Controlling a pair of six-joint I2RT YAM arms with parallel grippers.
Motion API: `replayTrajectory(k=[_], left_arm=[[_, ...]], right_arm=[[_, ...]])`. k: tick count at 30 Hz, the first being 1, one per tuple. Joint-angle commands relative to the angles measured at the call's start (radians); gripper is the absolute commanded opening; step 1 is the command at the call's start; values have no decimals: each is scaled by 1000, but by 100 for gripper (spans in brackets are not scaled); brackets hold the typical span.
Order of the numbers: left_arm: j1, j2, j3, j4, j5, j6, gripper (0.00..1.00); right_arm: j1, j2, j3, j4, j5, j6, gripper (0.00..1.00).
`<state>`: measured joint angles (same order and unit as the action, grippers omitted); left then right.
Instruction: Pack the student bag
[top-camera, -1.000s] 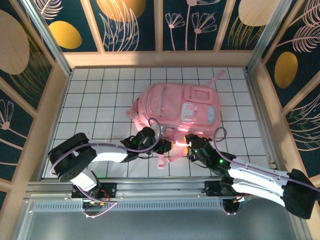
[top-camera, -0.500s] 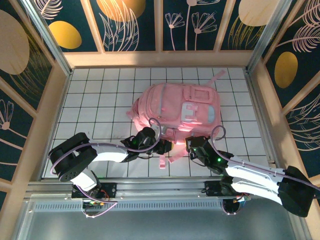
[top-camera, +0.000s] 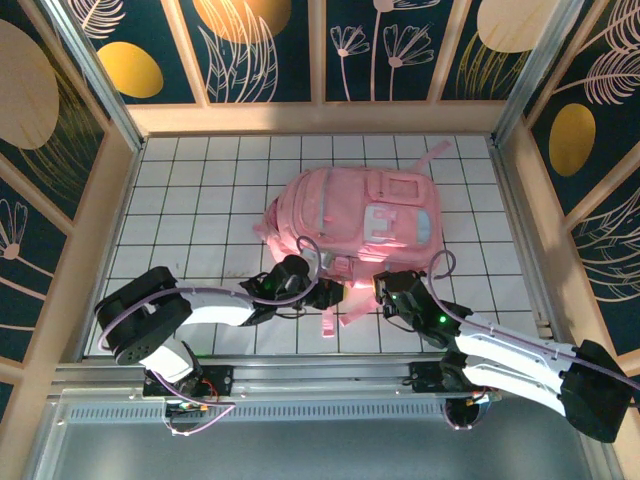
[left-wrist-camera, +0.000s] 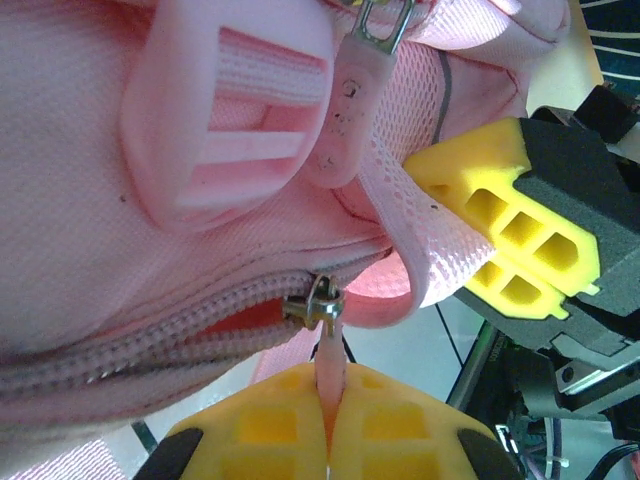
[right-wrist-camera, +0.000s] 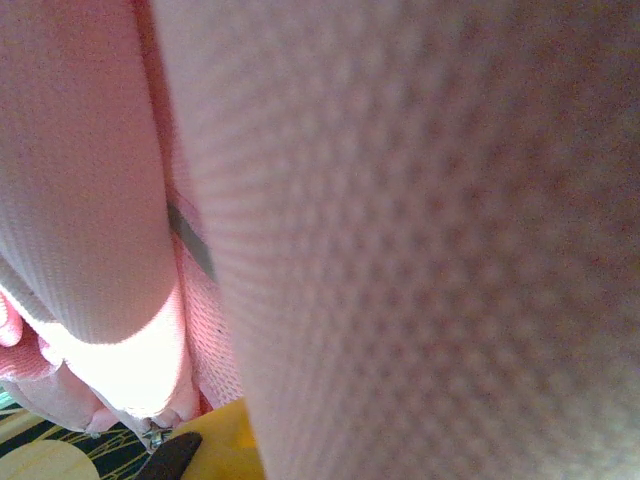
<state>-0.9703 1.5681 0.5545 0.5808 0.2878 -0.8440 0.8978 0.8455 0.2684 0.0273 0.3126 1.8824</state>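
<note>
Student bag (top-camera: 350, 210) on floral-walled tiled table (top-camera: 190, 200); left end effector (left-wrist-camera: 329, 405) clamps zipper pull (left-wrist-camera: 328, 358), right end effector (top-camera: 384, 290) closed.

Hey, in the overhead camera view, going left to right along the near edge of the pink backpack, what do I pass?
Left arm → left gripper → right gripper → right arm.

The student bag (top-camera: 355, 215) lies on the table (top-camera: 190, 200). Its zipper pull (left-wrist-camera: 327, 360) sits between the fingers of the left gripper (left-wrist-camera: 328, 400). The buckle (left-wrist-camera: 230, 120) lies beyond them, and the mesh strap (left-wrist-camera: 400, 240) and right gripper (left-wrist-camera: 510, 235) lie to their right.
</note>
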Motion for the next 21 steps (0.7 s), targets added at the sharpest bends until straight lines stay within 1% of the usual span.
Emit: replayTrajectory(k=[1, 21], left_arm=[[13, -42, -29, 33, -9, -15, 0], [34, -79, -114, 95, 7, -45, 0]], right_arm=[[-33, -9, 15, -55, 76, -31, 0], [-51, -15, 8, -75, 76, -44, 0]])
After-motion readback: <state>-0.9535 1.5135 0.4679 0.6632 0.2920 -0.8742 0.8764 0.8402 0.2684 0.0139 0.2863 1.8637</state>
